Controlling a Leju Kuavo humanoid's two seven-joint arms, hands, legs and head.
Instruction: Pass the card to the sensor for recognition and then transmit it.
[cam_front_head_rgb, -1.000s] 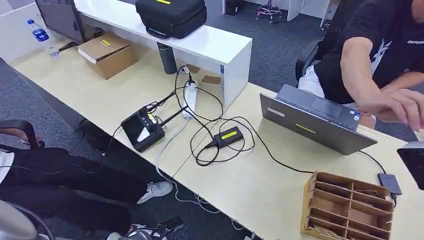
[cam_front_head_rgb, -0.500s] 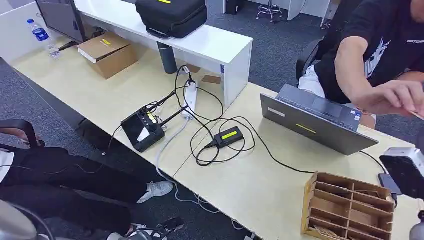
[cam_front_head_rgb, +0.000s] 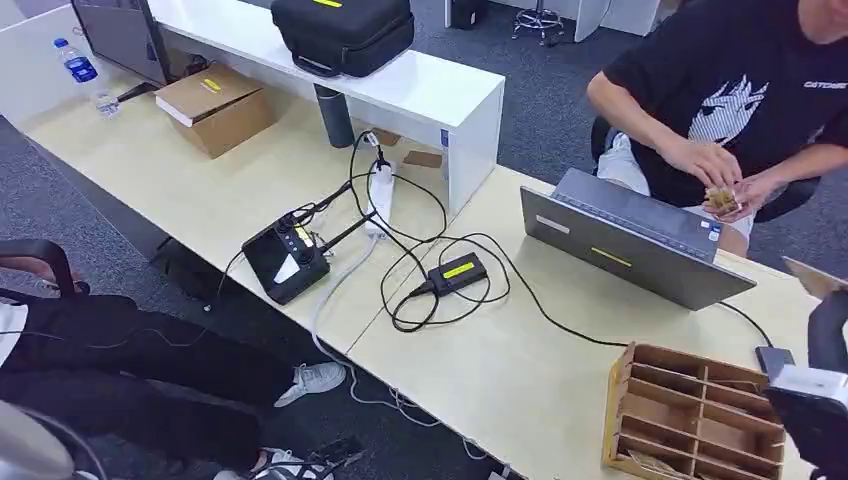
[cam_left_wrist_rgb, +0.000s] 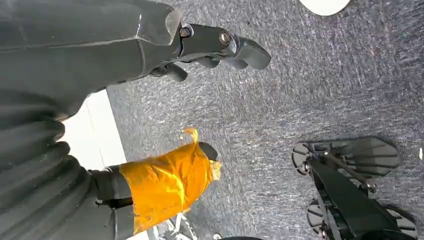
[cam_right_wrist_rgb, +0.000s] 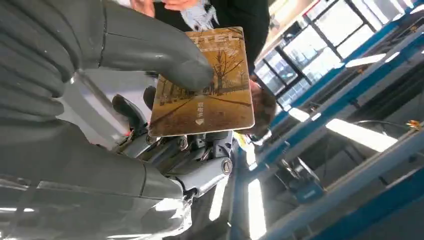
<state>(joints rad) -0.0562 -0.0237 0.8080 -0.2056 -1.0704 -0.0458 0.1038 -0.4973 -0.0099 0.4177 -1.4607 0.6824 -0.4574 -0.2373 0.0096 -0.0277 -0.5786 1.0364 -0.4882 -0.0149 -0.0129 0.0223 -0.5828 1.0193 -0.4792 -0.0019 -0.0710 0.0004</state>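
- Card (cam_right_wrist_rgb: 205, 95): brown-gold, printed with an avenue of trees and some lettering; in the right wrist view it is pinched by the right hand (cam_right_wrist_rgb: 165, 105), the thick grey thumb pressed on its printed face and the darker fingers (cam_right_wrist_rgb: 200, 177) behind it.
- In the head view the same card (cam_front_head_rgb: 815, 277) shows as a brown corner at the far right edge, above the right hand's dark wrist part, over the table (cam_front_head_rgb: 520, 370) past the laptop (cam_front_head_rgb: 630, 240).
- Left hand (cam_left_wrist_rgb: 200, 45) hangs over grey carpet in the left wrist view; it grasps nothing, its dark fingers (cam_left_wrist_rgb: 250, 52) lying loosely together and its thumb, wrapped in orange tape, set apart from them.
- Sensor: I cannot tell which device on the table it is.
- Wooden divided tray (cam_front_head_rgb: 695, 415) sits at the table's near right, beside a small dark box (cam_front_head_rgb: 778, 365) on a cable.
- A person in a black T-shirt (cam_front_head_rgb: 740, 90) sits behind the laptop, both hands together on something small.
- Further left on the table: a black adapter with a yellow label (cam_front_head_rgb: 455, 272), a dark screen unit (cam_front_head_rgb: 285, 262), a white power strip (cam_front_head_rgb: 380, 195) and a cardboard box (cam_front_head_rgb: 215, 108).
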